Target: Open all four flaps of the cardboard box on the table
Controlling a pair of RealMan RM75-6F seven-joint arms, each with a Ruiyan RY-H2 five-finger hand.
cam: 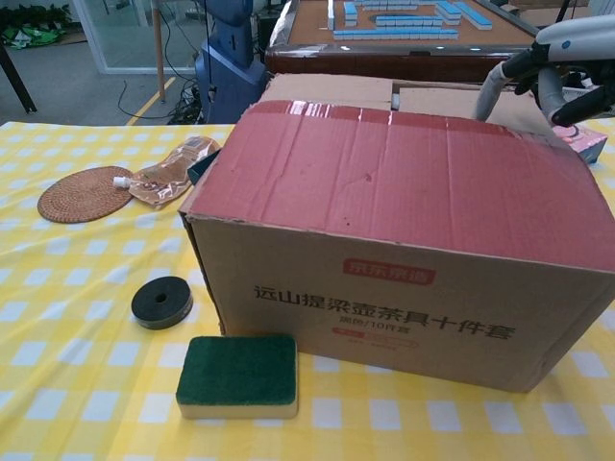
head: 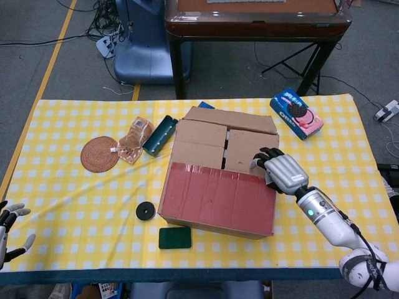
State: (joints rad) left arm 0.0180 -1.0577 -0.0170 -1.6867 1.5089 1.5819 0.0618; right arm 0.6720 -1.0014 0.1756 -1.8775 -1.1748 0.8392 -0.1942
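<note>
**Non-task items on the checked tablecloth**

Green sponge (cam: 237, 375) lies just beside a black disc (cam: 161, 302). Round woven coaster (head: 99, 154) touches a clear pouch (head: 134, 140); a dark teal container (head: 160, 134) lies next to the pouch. Cookie package (head: 297, 113) sits at the far right. A wooden table (head: 255, 23) stands behind.

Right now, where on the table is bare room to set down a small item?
Bare cloth lies right of the cardboard box, below the cookie pack, and along the front left, between the black disc and the left hand. It is crowded left of the box: woven coaster, pouch, teal container.
</note>
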